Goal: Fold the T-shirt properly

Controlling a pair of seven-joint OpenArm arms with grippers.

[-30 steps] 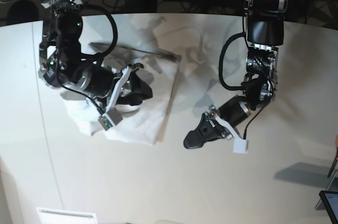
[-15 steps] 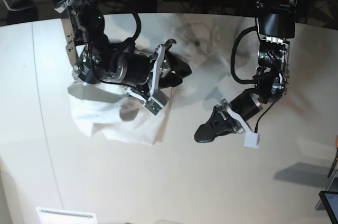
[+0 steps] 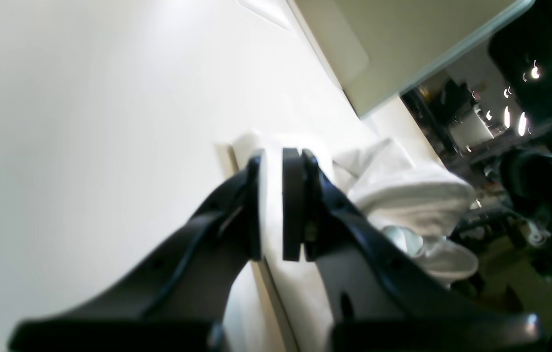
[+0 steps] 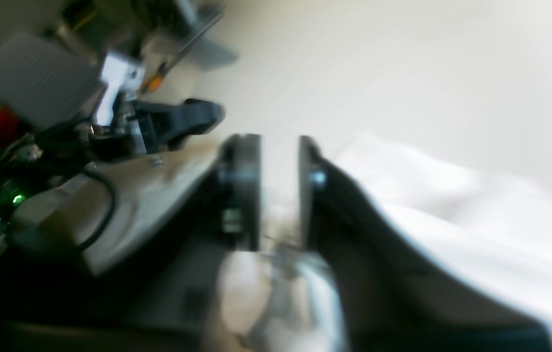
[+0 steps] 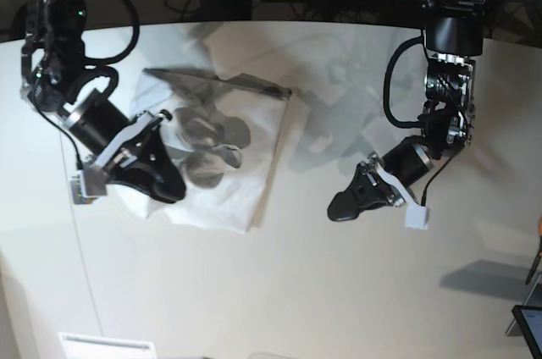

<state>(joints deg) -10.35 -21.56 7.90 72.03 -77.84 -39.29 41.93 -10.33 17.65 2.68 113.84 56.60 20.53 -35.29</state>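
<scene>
The white T-shirt lies folded into a rough rectangle on the left half of the table, wrinkled, with shadows across it. My right gripper hovers at its lower-left part, the jaws close together with nothing seen held. The right wrist view is blurred, with the right gripper beside the T-shirt. My left gripper hangs over bare tabletop to the right of the shirt. In the left wrist view the left gripper shows only a thin gap and nothing in it. The T-shirt lies beyond it.
The off-white table has its curved back edge along the top of the base view, with cables and dark equipment behind it. A pale strip lies at the front left. A dark tablet corner shows at the right edge.
My right gripper swung from the shirt's upper right edge back to its lower-left part, and its jaws closed. The left gripper drifted slightly right, still shut.
</scene>
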